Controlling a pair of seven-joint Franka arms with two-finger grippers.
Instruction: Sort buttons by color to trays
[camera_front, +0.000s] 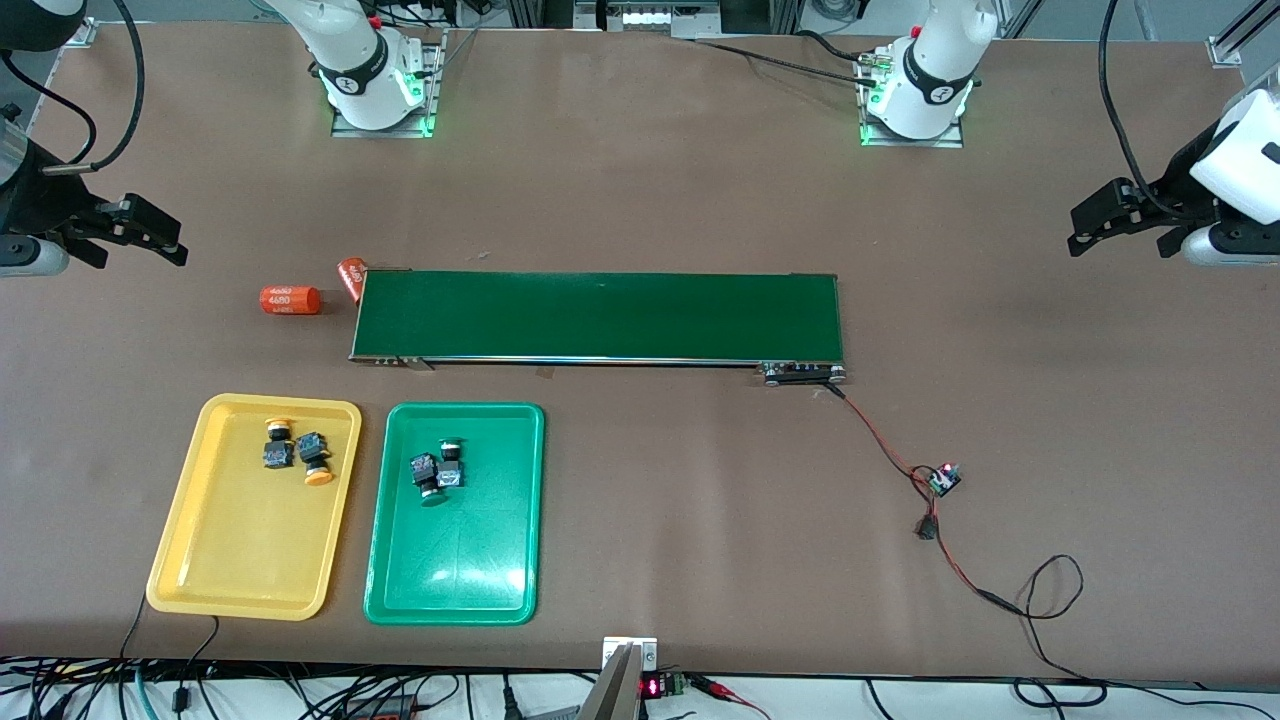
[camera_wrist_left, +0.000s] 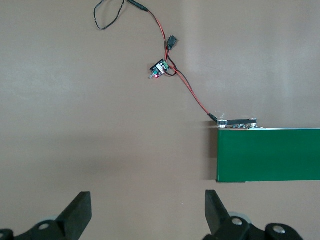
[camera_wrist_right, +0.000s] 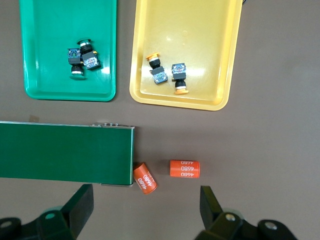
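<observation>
Two yellow buttons (camera_front: 296, 453) lie in yellow tray (camera_front: 180, 560); two green buttons (camera_front: 437, 470) in green tray (camera_front: 400, 590), just beside it. Left gripper (camera_front: 1110, 222) and right gripper (camera_front: 135, 232): wide, empty, waiting above table ends. Sorting appears complete; best keep clear.

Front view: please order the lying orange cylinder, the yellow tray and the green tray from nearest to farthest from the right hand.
From the right hand, open at the right arm's end:
1. Orange cylinder, beside the belt's end.
2. Yellow tray, nearer the front camera.
3. Green tray, beside the yellow tray, toward the left arm's end.
</observation>
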